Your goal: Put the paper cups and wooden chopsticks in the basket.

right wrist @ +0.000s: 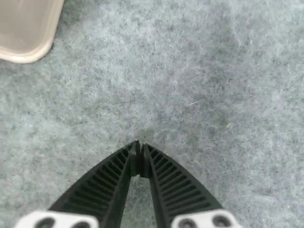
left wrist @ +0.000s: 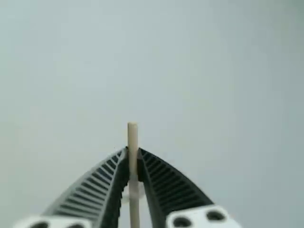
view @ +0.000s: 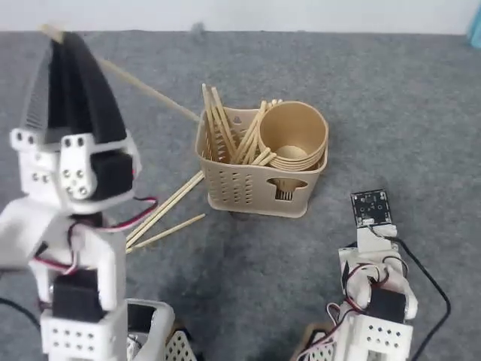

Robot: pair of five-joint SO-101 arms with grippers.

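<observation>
My left gripper is raised high at the left, shut on a wooden chopstick that slants down toward the basket. In the left wrist view the chopstick pokes out between the shut fingers of my left gripper. The beige basket holds stacked paper cups and several upright chopsticks. A few more chopsticks lie on the carpet left of the basket. My right gripper is shut and empty over bare carpet, near a basket corner.
Grey carpet covers the table. The right arm's body stands at the front right, in front of the basket. The left arm's base is at the front left.
</observation>
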